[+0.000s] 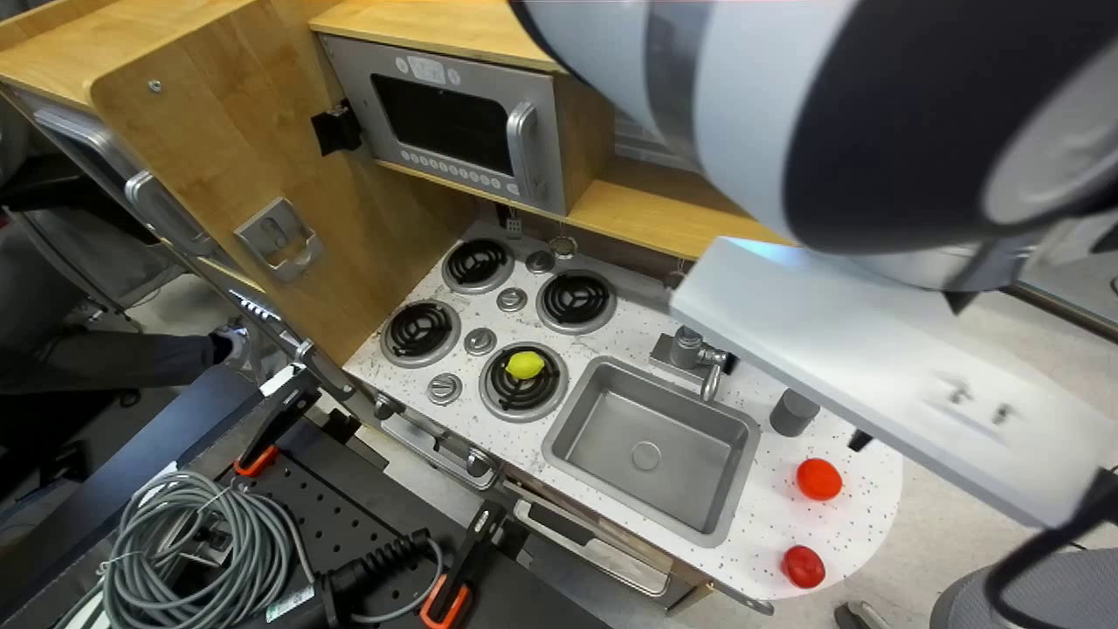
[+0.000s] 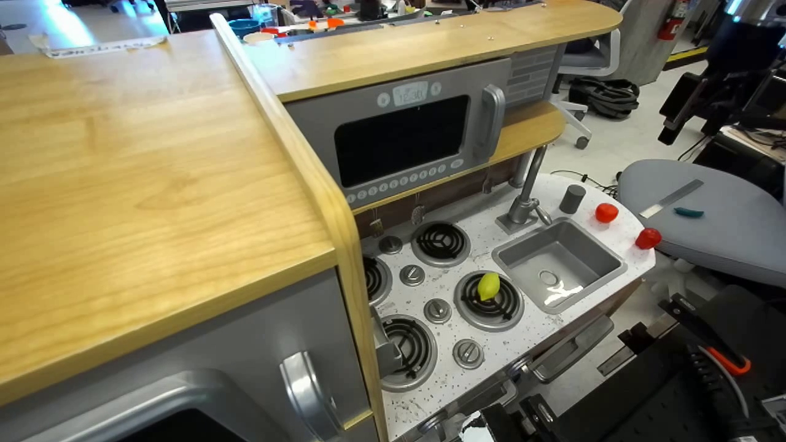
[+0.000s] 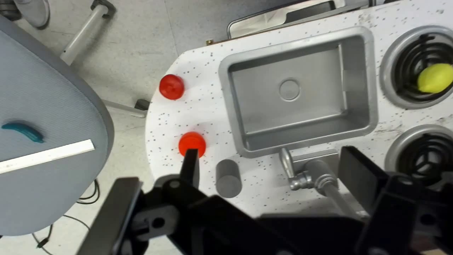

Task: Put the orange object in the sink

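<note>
The orange object, a round orange-red piece, rests on the white speckled counter near its rounded end. It shows in both exterior views [image 1: 819, 479] [image 2: 606, 212] and in the wrist view [image 3: 192, 141], where the tip of the left finger overlaps its lower edge. The grey rectangular sink is empty in both exterior views [image 1: 629, 428] [image 2: 571, 255] and in the wrist view [image 3: 262, 102]. My gripper [image 3: 270, 152] is open with nothing between its fingers. It hangs above the counter, apart from the orange object, with the faucet and a grey cylinder in sight between its fingers.
A red round piece [image 1: 803, 566] lies near the counter edge. A grey cylinder [image 3: 228, 178] and the faucet [image 3: 320, 175] stand behind the sink. A yellow lemon [image 1: 525, 365] lies on a burner. A wooden shelf [image 2: 531, 130] and microwave [image 2: 402, 138] overhang the counter's back.
</note>
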Controlling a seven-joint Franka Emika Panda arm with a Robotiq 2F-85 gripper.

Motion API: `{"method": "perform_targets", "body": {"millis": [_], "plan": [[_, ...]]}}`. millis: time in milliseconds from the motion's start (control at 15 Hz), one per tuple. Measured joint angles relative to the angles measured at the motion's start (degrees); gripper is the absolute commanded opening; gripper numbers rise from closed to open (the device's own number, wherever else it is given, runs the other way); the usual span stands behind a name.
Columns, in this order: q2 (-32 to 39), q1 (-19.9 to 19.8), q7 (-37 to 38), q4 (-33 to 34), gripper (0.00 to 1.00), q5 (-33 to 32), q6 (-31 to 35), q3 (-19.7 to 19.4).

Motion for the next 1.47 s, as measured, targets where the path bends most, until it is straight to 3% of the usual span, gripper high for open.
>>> {"method": "perform_targets", "body": {"millis": [467,933,1467], "plan": [[12.11,-6.83,0.2,12.91,1.0,0.17,0.68,0.32],[22.87,-7.15,3.63,21.57,1.0,0.26,1.56,2.83],[35.44,-7.15,6.09,30.92,1.0,-0.11,9.4,2.51]]}}
